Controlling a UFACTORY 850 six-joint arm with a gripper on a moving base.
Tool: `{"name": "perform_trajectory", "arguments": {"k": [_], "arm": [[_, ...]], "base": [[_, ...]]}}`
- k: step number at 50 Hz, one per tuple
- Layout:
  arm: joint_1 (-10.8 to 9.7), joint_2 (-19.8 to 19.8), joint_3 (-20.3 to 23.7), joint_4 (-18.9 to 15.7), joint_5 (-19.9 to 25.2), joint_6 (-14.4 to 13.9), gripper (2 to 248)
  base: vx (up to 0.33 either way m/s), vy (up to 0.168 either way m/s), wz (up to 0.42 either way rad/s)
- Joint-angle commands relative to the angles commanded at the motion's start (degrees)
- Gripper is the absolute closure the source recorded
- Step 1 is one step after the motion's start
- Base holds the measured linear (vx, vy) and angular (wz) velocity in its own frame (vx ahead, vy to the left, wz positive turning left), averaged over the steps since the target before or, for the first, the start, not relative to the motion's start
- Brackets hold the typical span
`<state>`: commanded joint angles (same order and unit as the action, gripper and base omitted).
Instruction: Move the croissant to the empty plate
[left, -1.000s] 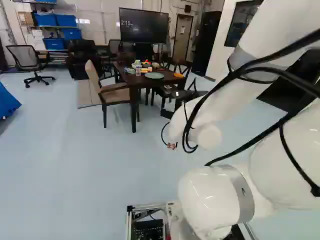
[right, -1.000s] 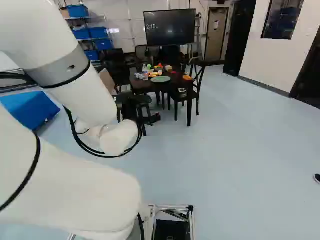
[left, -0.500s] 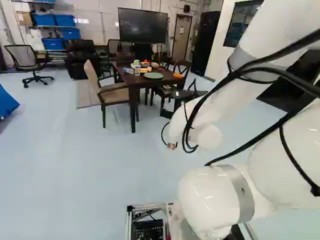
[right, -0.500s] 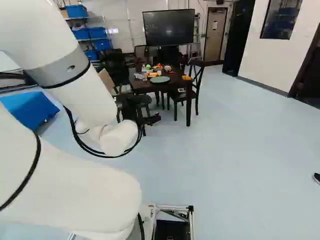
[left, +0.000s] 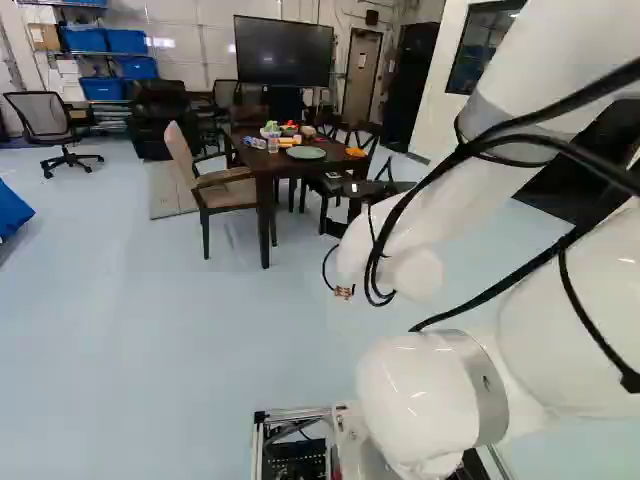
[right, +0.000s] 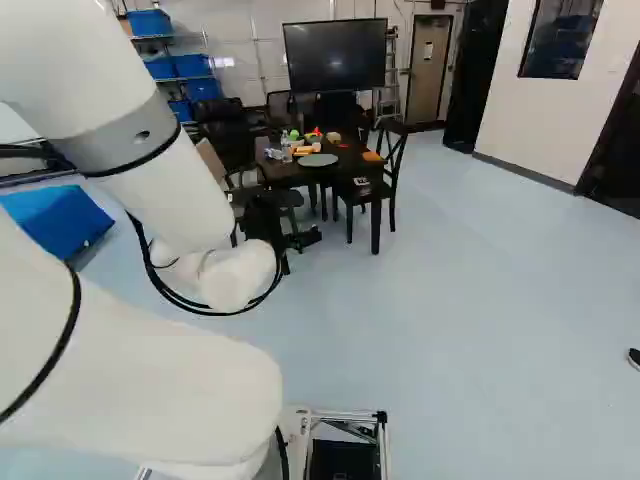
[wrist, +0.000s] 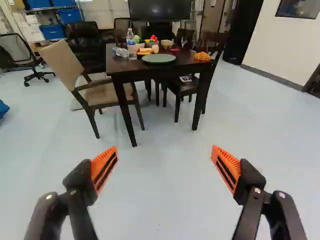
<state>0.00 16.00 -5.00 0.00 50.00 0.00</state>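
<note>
My gripper (left: 372, 189) shows as a dark shape beyond the arm's white wrist in the left base view, well short of the table. In the wrist view the gripper (wrist: 164, 150) stands wide open, with only floor seen between its orange pads. The golden-orange croissant (wrist: 202, 56) lies on the dark table (wrist: 131, 75), close to its edge and directly on the wood. A round green plate (wrist: 159, 59), bare on top, rests near the front edge beside it. The croissant (left: 356, 152) and plate (left: 306, 153) also appear in the left base view.
A water bottle (wrist: 130, 44), bowls and toy food crowd the table behind the plate. A beige armchair (wrist: 95, 87) stands at one side, a dark chair (right: 393, 165) at the other. A large screen (right: 336, 55) stands behind. Blue-covered thing (right: 60, 220) beside the arm.
The base has moved: the room has shifted slightly leftward in both base views, and the table looks marginally nearer. Against its lowest joint, the arm keeps its pose.
</note>
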Motion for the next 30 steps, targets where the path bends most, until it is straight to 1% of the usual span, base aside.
{"name": "perform_trajectory", "arguments": {"k": [6,15,30], "arm": [[0.0,0.0,0.0,0.0,0.0,0.0,3],[0.0,0.0,0.0,0.0,0.0,0.0,3],[0.0,0.0,0.0,0.0,0.0,0.0,3]], "base": [[0.117,-0.007,0.02],[0.115,-0.044,0.003],[0.121,-0.069,0.006]]}}
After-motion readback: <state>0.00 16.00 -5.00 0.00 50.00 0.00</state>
